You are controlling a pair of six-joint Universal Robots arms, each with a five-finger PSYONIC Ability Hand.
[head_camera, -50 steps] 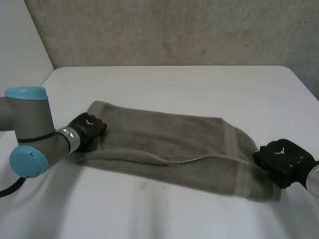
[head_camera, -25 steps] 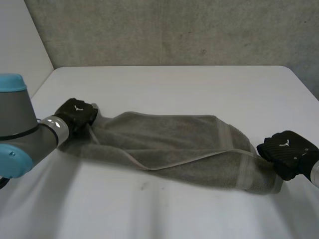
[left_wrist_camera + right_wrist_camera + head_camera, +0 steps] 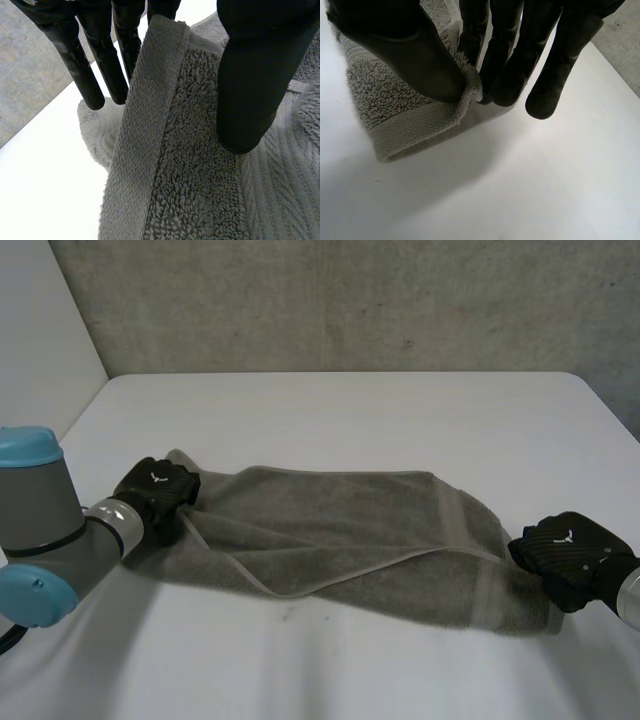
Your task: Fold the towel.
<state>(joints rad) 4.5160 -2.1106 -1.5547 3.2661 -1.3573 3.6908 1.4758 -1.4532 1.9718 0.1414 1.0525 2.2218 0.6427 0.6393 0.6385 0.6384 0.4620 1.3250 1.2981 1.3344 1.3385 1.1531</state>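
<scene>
A grey towel (image 3: 340, 530) lies folded lengthwise across the white table (image 3: 340, 410), its long hem curving across the top layer. My left hand (image 3: 155, 490) is at the towel's left end. In the left wrist view its fingers (image 3: 85, 75) are straight and its thumb (image 3: 255, 90) rests on the pile, well apart from them. The towel's hem (image 3: 145, 125) stands up in the gap, not pinched. My right hand (image 3: 565, 550) is at the towel's right end. There its thumb (image 3: 410, 55) and fingers (image 3: 505, 65) pinch the towel's edge (image 3: 395, 100).
Bare white table runs along the front edge and behind the towel up to a grey concrete wall (image 3: 350, 300). A white wall panel (image 3: 40, 330) stands at the far left.
My left hand pulled the towel's left end outward, then came back a little and its fingers spread. The towel now lies slacker. My right hand has hardly moved.
</scene>
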